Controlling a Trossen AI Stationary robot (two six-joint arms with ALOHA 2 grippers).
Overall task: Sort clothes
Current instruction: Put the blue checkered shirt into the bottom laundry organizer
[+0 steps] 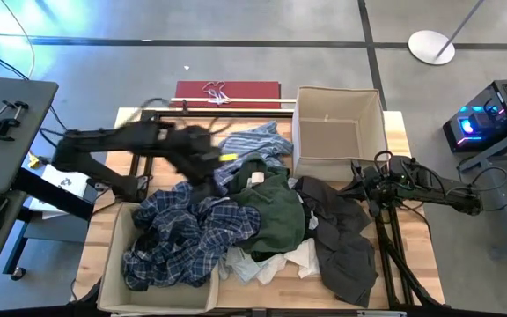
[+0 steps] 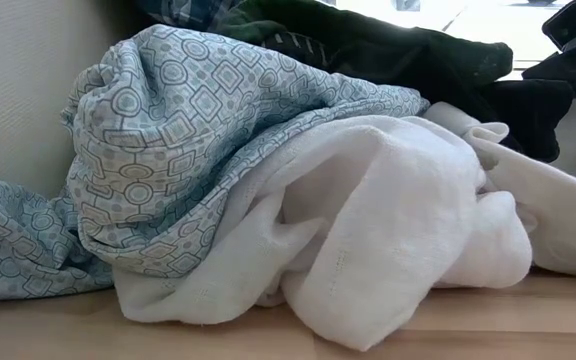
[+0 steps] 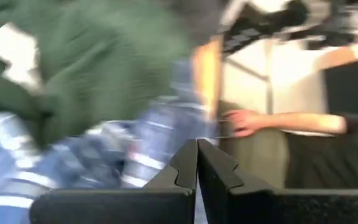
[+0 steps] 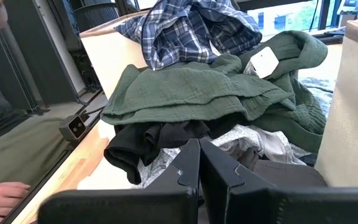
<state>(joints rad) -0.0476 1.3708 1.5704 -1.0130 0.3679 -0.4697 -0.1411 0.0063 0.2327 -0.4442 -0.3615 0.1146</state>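
Note:
The clothes lie in a heap mid-table. The navy-white plaid shirt [image 1: 179,233] hangs over the near-left beige box [image 1: 108,273]. The dark green top [image 1: 271,207], with a white tag, lies beside it. The charcoal grey piece [image 1: 341,238] is to the right, and the light blue striped shirt [image 1: 253,145] is at the far side. Small white pieces [image 1: 297,257] lie near the front. My left gripper [image 1: 202,158] is shut and blurred, above the heap's far left part. My right gripper [image 1: 357,187] is shut beside the charcoal piece, to the right of the green top [image 4: 210,87].
A second beige box [image 1: 372,110] stands open at the far right of the table. A red flat object [image 1: 227,91] lies beyond the far edge. A person's hand [image 3: 247,121] shows beyond the table, and one also shows in the right wrist view [image 4: 2,199]. White and pale patterned cloth [image 2: 198,150] fills the low view.

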